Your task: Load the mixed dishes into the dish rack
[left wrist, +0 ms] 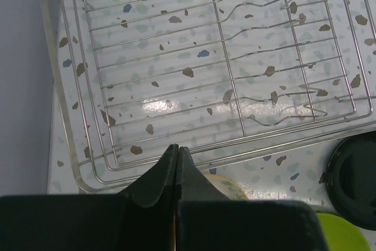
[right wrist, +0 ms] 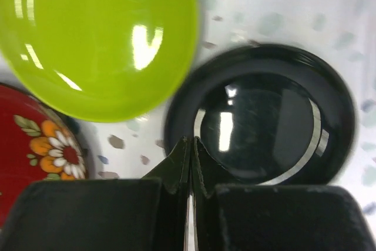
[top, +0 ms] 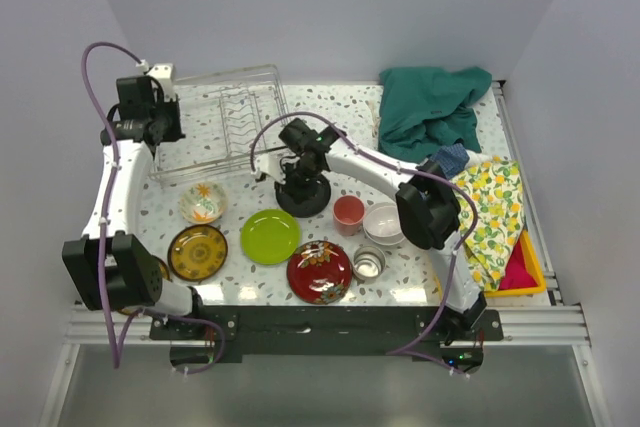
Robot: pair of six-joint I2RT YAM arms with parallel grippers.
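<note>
The wire dish rack stands empty at the back left. My left gripper hovers shut and empty over its near edge. My right gripper is shut, its tips pinching the rim of the black plate. On the table lie a lime-green plate, a red floral plate, a brown-gold plate, a floral bowl, a salmon-pink cup, a white bowl and a steel cup.
A green cloth is heaped at the back right, with a blue cloth beside it. A yellow-patterned cloth drapes over a yellow tray at the right edge. Grey walls enclose the table.
</note>
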